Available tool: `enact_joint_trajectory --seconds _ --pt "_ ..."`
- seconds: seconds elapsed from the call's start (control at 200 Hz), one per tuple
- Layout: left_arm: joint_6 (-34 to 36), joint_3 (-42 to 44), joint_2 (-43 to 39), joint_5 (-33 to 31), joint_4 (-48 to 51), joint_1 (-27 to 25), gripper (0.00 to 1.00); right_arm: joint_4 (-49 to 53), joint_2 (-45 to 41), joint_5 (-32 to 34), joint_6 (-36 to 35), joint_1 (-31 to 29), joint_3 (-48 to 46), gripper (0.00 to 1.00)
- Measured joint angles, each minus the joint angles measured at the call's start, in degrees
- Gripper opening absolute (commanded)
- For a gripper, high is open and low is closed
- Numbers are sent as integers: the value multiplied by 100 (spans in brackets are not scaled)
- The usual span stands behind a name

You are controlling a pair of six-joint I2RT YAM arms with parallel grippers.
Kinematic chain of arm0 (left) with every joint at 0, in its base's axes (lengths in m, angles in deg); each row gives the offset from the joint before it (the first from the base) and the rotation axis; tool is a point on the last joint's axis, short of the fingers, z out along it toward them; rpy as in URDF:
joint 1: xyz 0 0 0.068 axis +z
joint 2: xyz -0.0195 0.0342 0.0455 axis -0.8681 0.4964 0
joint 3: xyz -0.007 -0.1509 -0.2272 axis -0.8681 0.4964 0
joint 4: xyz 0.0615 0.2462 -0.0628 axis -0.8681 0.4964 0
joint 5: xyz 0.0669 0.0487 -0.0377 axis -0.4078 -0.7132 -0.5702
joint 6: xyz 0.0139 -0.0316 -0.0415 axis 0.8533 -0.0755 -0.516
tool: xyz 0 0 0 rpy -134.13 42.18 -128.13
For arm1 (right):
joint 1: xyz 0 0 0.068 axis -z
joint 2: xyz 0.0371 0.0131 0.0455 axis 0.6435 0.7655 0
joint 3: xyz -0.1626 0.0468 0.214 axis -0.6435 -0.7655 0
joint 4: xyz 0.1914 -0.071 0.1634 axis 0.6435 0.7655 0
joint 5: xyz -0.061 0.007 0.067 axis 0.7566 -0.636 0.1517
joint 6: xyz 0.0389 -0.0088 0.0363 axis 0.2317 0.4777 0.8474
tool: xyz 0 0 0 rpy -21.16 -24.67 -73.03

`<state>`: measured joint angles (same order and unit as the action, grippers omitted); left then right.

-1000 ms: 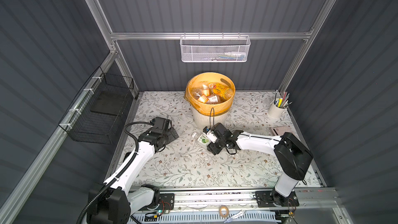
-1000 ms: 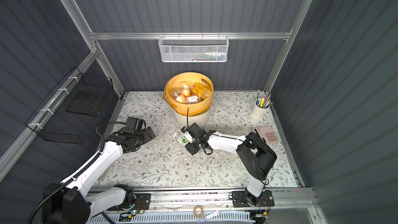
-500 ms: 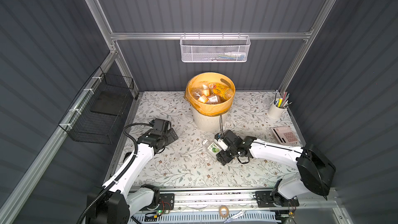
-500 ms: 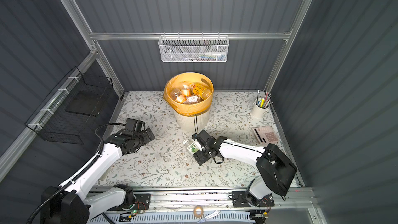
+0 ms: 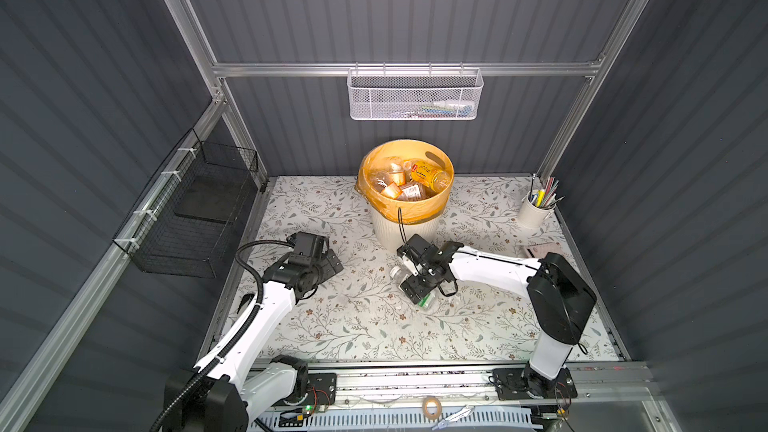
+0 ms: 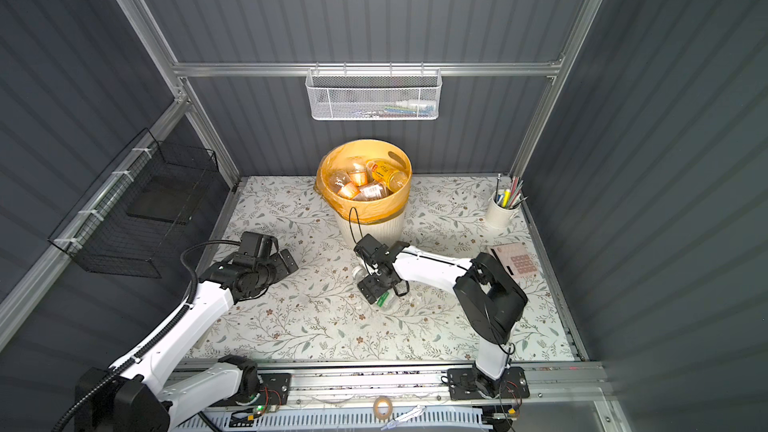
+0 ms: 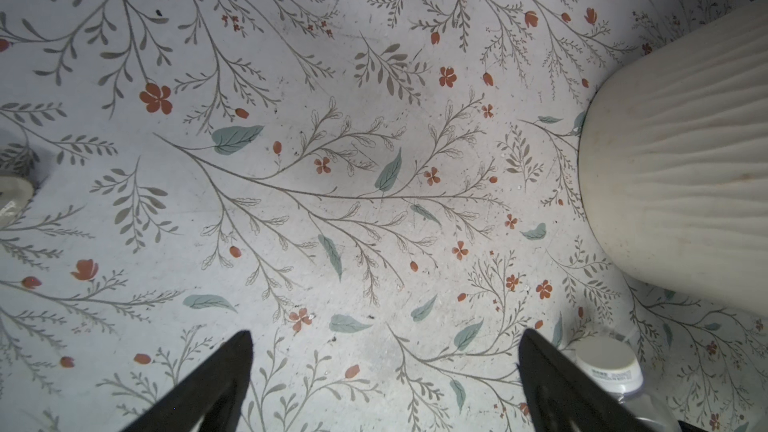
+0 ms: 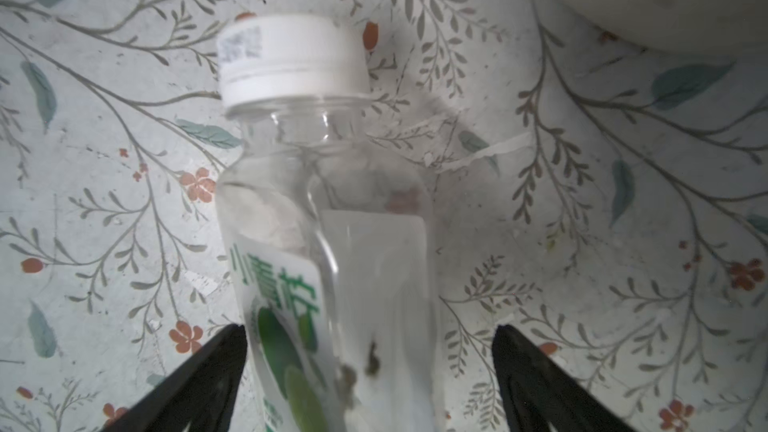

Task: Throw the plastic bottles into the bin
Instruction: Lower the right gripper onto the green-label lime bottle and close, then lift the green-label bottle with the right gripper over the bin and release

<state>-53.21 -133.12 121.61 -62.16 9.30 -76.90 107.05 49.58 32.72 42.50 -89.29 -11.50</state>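
right wrist view, right fingers (image 8: 203, 392) low, spread wide astride lying clear bottle (image 8: 332, 243), left fingers (image 7: 208, 392) wide, empty

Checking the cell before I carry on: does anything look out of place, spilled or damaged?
One clear bottle with a white cap lies on its side on the table, straddled by the open right hand, not in the bin. Beside it the table covering shows a small tear. Nothing looks spilled.
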Motion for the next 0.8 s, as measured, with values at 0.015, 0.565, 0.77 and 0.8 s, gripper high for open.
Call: enact_joint_trajectory --seconds 0.015,0.565,0.77,0.8 --pt "2 0 -2 -2 0 0 100 28 35 2 0 -7 20 90" --pt "-17 31 -2 -26 -4 0 100 195 -820 -26 173 -107 -546 47" --pt "-44 33 0 -24 -11 0 100 -94 -1980 -109 411 13 -1154 59" --pt "-44 35 2 -24 -17 0 100 -111 -2094 -140 455 72 -1233 63"
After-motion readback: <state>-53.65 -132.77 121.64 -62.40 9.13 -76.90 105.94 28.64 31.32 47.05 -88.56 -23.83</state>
